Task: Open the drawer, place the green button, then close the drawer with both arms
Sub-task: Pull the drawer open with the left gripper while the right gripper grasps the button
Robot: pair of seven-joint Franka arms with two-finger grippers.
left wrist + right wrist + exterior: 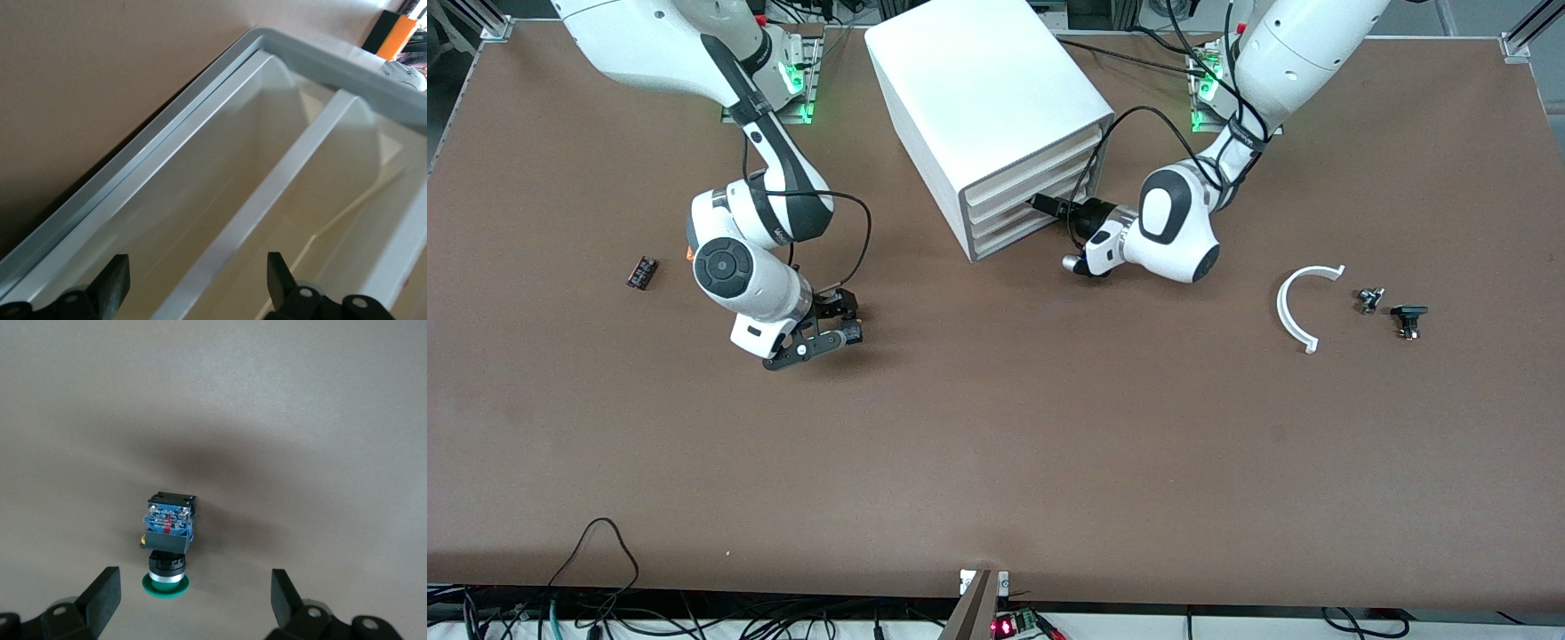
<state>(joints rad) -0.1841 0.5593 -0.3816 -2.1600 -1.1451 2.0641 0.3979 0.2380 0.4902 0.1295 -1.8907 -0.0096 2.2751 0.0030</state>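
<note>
The right claw hangs low over the surface, fingers apart, with the button lying between them, ungripped. The left claw, fingers apart, sits at the cabinet front, against its drawer fronts.

Open tabletop surrounds the button between the right tool's spread fingers.
</note>
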